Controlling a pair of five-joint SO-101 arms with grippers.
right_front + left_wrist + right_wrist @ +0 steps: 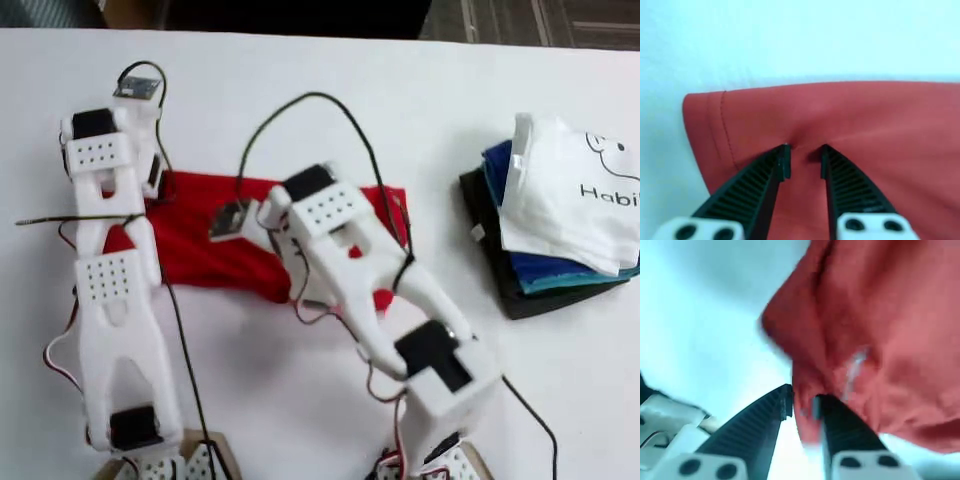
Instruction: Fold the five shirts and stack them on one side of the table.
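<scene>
A red shirt lies partly folded on the white table, left of centre. In the left wrist view my left gripper presses down on the red shirt near its hemmed edge, with the cloth puckered at the open tips. My right gripper is shut on a bunched edge of the red shirt, which hangs lifted off the table. From above, the left arm stands over the shirt's left end and the right arm over its right part.
A stack of folded shirts sits at the table's right side, a white one on top of blue, teal and black ones. Cables loop over the table behind the right arm. The table's far side is bare.
</scene>
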